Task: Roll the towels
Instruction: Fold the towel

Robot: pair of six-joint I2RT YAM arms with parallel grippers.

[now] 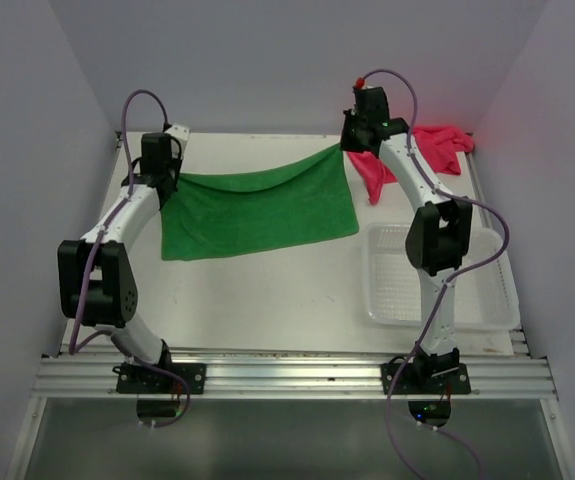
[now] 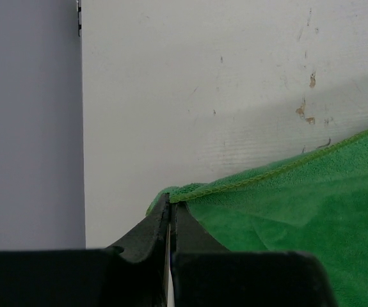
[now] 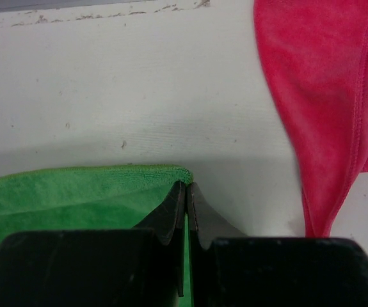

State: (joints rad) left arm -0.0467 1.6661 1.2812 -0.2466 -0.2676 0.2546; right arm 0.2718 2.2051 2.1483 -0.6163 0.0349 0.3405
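Far corners of green towel [image 1: 257, 212] gripped: left pincer [image 2: 169, 208] clenched on one, right pincer [image 3: 187, 188] clenched on other. Cloth held up over mid-tabletop [image 1: 267, 290]. No roll begun. At far right, pink-red towel [image 1: 437, 145] crumpled, unrolled. Both rolls outstanding.

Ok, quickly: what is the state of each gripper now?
Left gripper: shut on a corner of the green towel.
Right gripper: shut on its other far corner.

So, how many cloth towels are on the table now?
2. The bright green cloth towel is held up over the middle of the table; the pink-red cloth towel lies bunched at the far right corner.
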